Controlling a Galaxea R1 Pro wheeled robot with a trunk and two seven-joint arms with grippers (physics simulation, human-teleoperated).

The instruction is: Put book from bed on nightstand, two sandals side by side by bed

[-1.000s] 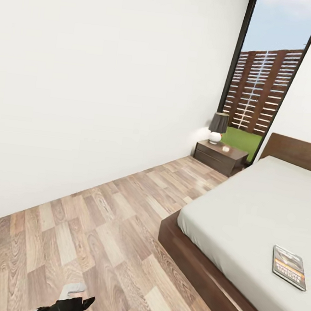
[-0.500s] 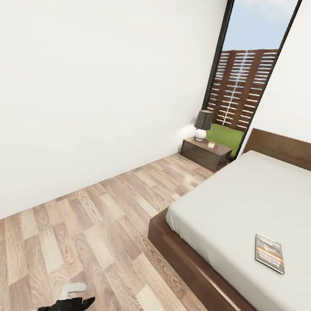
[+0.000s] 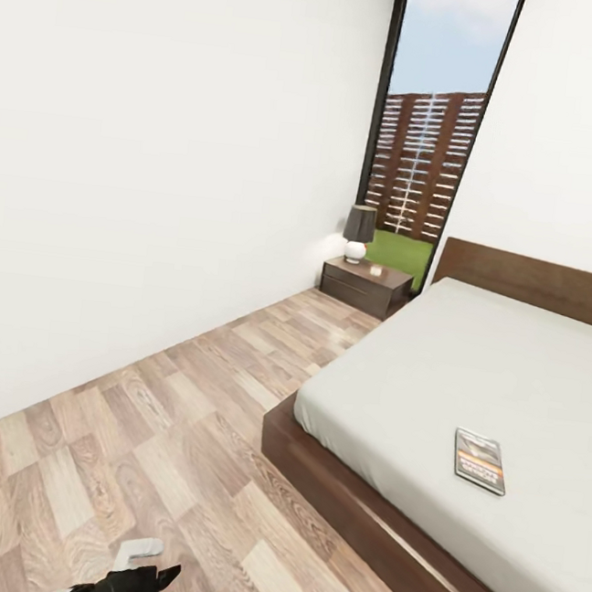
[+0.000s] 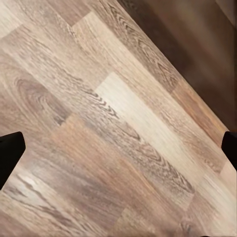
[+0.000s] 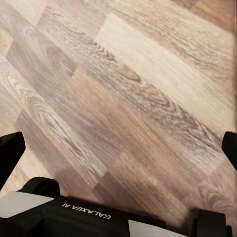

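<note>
One book [image 3: 479, 460] lies flat on the bed [image 3: 469, 389], on the pale mattress toward its near right part, well apart from the headboard [image 3: 537, 279]. Beyond the bed's far corner stands a nightstand [image 3: 365, 286] against the white wall, just beside the tall window [image 3: 427, 155]; a lamp [image 3: 358, 232] with a dark shade and a small pale object sit on its top. Wood-plank floor [image 3: 180, 430] runs between the wall and the bed. The left claw [image 3: 146, 580] shows at the head view's lower edge, dark and pointed over the floor. In the left wrist view its fingertips [image 4: 10, 150] sit at opposite edges, spread wide with nothing between. The right claw's fingertips [image 5: 11, 148] are likewise spread wide over bare planks, empty.
</note>
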